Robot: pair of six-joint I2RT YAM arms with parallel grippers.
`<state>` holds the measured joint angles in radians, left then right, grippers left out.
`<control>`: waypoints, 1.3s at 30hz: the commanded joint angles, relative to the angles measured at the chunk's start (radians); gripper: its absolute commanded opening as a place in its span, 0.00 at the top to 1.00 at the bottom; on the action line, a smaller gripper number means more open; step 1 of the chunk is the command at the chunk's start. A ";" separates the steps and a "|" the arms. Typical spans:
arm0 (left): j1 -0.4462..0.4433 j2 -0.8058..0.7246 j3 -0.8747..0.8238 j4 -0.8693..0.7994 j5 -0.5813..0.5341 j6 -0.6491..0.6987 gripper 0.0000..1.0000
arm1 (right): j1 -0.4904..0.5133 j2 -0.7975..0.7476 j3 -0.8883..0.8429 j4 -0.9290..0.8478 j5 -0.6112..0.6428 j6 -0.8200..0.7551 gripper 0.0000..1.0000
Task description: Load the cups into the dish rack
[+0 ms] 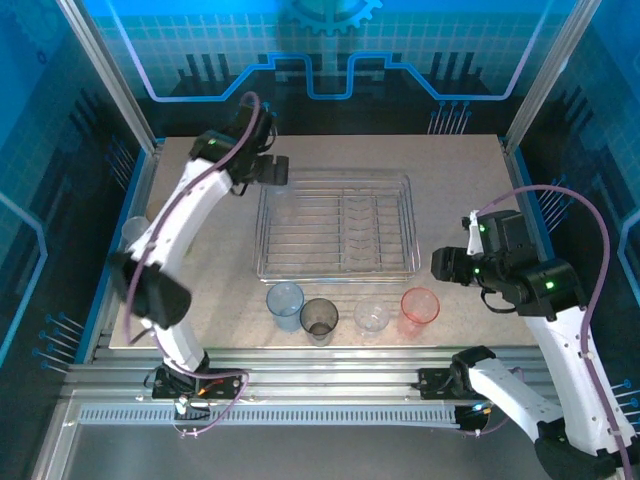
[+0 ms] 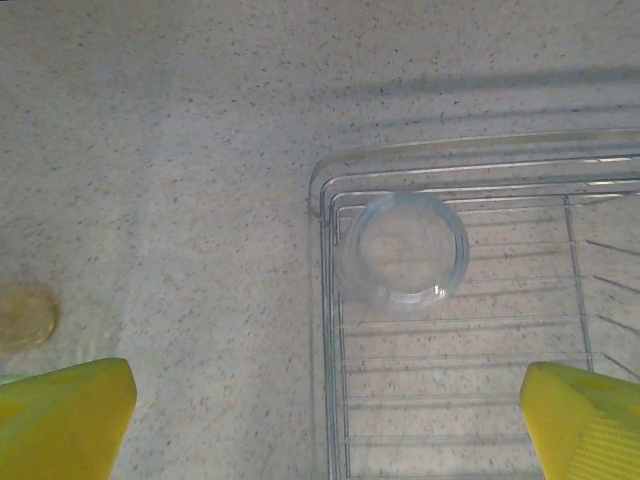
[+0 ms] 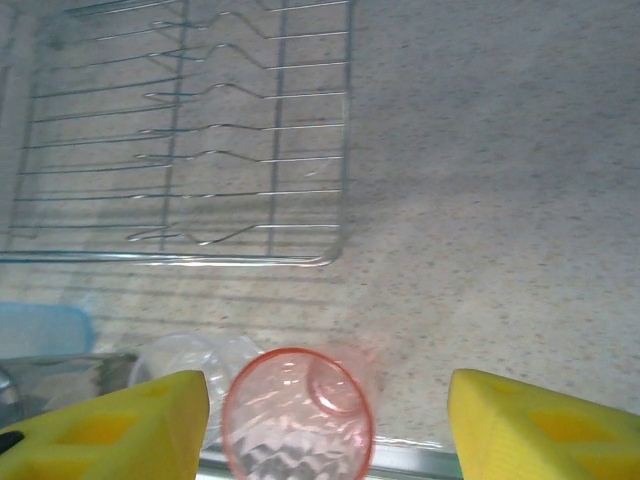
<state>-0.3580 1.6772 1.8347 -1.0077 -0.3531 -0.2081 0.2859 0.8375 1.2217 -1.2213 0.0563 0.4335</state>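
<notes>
My left jaws are spread wide and empty at the bottom corners of the left wrist frame. Above them a clear cup stands upside down in the corner of the dish rack, tucked against the rim, I'd judge to leave room. My right jaws are also spread, with the pink cup between them at the frame's bottom, lined up for a grip. Left of it on the counter wait a second clear cup, a grey cup and a blue cup.

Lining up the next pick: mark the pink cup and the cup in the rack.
pink cup (image 3: pixel 298 418), right wrist view, inside its open mouth.
cup in the rack (image 2: pixel 403 250), left wrist view, its centre.
</notes>
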 commanded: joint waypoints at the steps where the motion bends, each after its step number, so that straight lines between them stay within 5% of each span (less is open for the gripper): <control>1: 0.001 -0.196 -0.201 0.183 0.038 -0.007 0.01 | 0.041 0.012 0.013 0.062 -0.106 0.044 0.36; 9: 0.002 -0.585 -0.636 0.332 0.102 -0.011 0.01 | 0.313 0.179 0.067 0.155 -0.025 0.082 0.37; 18: 0.003 -0.734 -0.796 0.252 0.055 -0.097 0.01 | 0.567 0.435 0.177 0.210 0.031 0.064 0.36; 32: 0.004 -0.856 -0.927 0.195 0.030 -0.247 0.01 | 0.740 0.770 0.326 0.238 -0.002 0.017 0.36; 39: 0.004 -0.872 -0.952 0.177 0.036 -0.264 0.01 | 0.776 0.937 0.448 0.210 -0.028 -0.026 0.46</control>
<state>-0.3569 0.8162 0.8940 -0.8074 -0.3172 -0.4469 1.0401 1.7336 1.6115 -0.9939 0.0502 0.4374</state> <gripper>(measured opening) 0.994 0.544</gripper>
